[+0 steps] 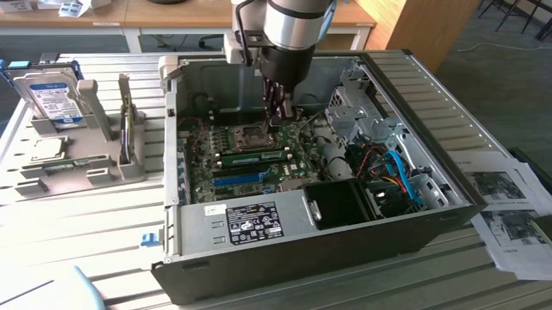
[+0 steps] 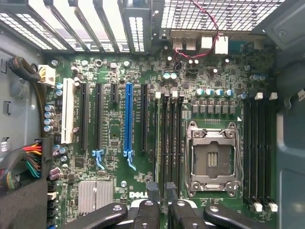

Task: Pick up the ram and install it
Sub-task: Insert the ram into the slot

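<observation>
One pale slatted table (image 1: pixel 112 226) carries everything. On it stands a large black and grey metal computer case (image 1: pixel 345 252), its side off and the inside exposed. A silver and black robot arm (image 1: pixel 293 26) reaches down into the case from above.

A green motherboard (image 1: pixel 203 187) covers the case floor, with a silver power-supply box bearing a black label (image 1: pixel 250 223) at its near edge. On the exterior view's left sits a grey plastic holder (image 1: pixel 95 171) with a blue-labelled silver hard drive (image 1: pixel 53 97) standing in it and a square silver processor chip (image 1: pixel 48 148) lying on it. White printed paper sheets (image 1: pixel 509 213) lie on the exterior view's right.

The ram (image 1: pixel 254 157), a long thin green stick with a white label, stands on edge on the motherboard. It sits between the empty square metal processor socket (image 1: pixel 252 134) and the long blue slot (image 1: pixel 237 179), running parallel to both.

The black gripper (image 1: pixel 278 121) hangs above the socket, just beside the ram but apart from it. In the wrist view its fingertips (image 2: pixel 152 188) stand slightly parted with nothing between them, above the dark memory slots (image 2: pixel 169 138) next to the socket.
</observation>
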`<action>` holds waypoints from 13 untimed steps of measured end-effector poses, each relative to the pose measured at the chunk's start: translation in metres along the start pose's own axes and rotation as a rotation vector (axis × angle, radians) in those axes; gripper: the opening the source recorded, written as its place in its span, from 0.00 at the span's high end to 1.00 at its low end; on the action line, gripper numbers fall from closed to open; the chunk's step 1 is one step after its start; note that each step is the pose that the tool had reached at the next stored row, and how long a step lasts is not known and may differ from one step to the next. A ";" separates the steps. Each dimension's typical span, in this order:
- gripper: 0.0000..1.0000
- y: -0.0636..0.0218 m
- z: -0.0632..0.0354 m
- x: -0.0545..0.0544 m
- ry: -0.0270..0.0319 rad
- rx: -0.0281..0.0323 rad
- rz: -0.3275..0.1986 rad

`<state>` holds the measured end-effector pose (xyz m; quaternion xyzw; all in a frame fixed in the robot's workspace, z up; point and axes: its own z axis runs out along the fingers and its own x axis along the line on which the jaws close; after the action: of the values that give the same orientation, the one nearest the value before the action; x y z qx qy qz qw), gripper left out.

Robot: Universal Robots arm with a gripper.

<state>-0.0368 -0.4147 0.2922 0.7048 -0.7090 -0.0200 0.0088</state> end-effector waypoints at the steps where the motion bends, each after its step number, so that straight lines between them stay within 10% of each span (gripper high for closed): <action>1: 0.82 0.0000 -0.0008 0.000 0.0000 0.0000 0.000; 13: 0.82 0.0003 -0.0088 0.000 0.0000 0.0000 0.000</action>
<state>-0.0368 -0.4147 0.3010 0.7049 -0.7090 -0.0200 0.0088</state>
